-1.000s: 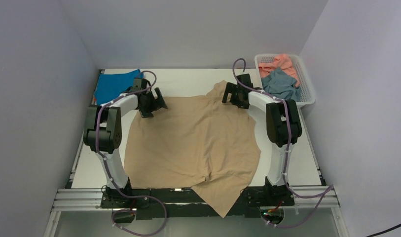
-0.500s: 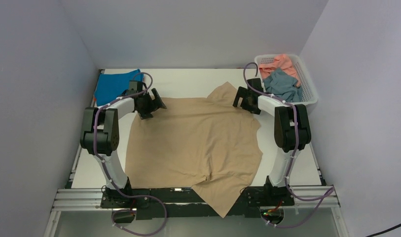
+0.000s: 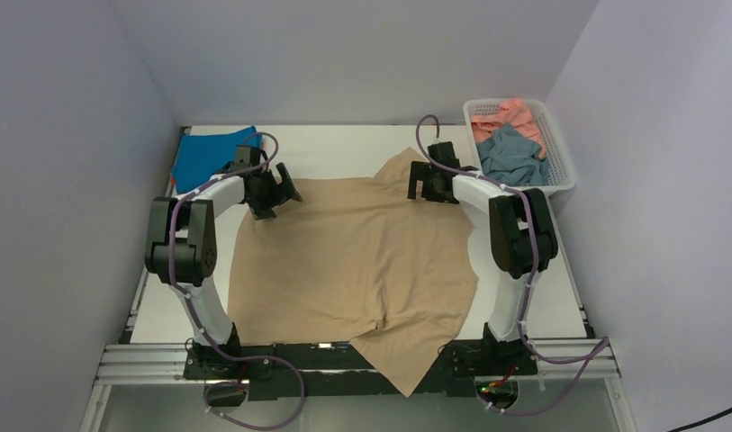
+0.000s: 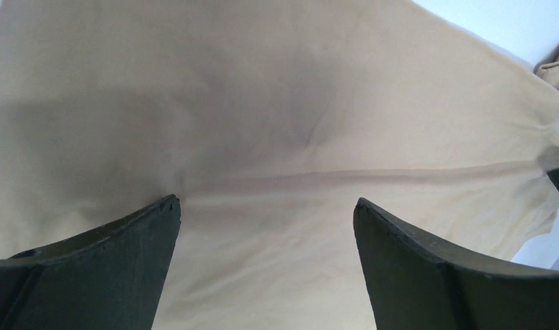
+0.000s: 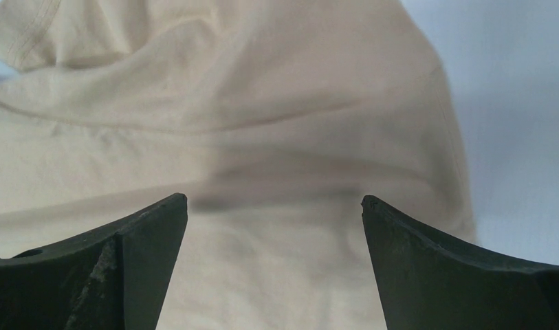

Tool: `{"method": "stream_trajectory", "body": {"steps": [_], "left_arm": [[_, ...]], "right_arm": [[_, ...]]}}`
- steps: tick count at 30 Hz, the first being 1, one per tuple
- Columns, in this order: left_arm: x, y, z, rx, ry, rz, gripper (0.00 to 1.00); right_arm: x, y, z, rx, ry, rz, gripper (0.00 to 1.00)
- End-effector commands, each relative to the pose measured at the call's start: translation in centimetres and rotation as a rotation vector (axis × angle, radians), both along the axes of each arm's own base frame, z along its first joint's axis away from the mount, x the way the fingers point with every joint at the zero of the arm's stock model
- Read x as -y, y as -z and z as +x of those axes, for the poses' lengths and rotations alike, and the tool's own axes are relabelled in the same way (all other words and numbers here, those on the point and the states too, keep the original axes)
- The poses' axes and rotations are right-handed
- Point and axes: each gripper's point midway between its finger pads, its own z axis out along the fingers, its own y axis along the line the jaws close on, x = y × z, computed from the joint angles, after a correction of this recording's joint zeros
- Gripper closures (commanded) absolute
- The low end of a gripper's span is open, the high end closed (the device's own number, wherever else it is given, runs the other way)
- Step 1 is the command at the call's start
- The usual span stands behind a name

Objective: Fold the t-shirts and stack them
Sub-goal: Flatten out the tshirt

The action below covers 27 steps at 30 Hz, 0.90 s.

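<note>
Left gripper and right gripper: jaws wide apart, holding nothing, low over far edge of tan-beige t-shirt spread mid-desk, hem overhanging near edge. Bright blue t-shirt at far-left corner; salmon pink t-shirt and grey-blue t-shirt in white basket, far-right corner.

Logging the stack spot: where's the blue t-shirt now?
Top view: the blue t-shirt lies at the far-left corner of the table, just beyond the left end effector and left of the spread tan t-shirt.

I'm seeing a shirt lying spread across the table, a second shirt sitting at its far-left corner, a basket sitting far right, holding two more shirts.
</note>
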Motion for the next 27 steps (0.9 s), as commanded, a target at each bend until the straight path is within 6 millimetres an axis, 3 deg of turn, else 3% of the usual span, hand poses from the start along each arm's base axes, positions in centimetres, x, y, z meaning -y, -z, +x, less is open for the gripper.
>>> {"method": "stream_trajectory", "body": {"steps": [1,9,13,17,22,25,27], "left_arm": [[2.3,-0.7,1.9,0.027,0.074,-0.029,0.01],[2.5,2.4,6.2,-0.026,0.06,0.008,0.01],[2.1,4.0,9.4,-0.065,0.036,0.045,0.01],[1.2,4.0,12.9,-0.05,-0.007,0.076,0.01],[1.2,2.3,15.3,0.021,0.006,0.051,0.01],[2.4,-0.7,16.1,0.111,0.061,0.006,0.01],[3.0,-3.8,16.4,0.177,0.097,0.016,0.01]], "right_arm": [[0.1,0.5,3.2,0.013,0.033,-0.031,0.0],[1.6,4.4,7.5,-0.06,0.104,-0.057,0.0],[3.0,3.9,10.7,-0.037,0.124,-0.036,0.0],[3.4,3.4,14.3,0.014,0.069,-0.026,0.0],[2.5,0.7,18.1,0.107,-0.033,-0.004,0.0],[2.2,-1.9,18.5,0.157,-0.068,-0.024,0.0],[1.9,-5.6,18.2,0.213,-0.092,-0.035,0.0]]}}
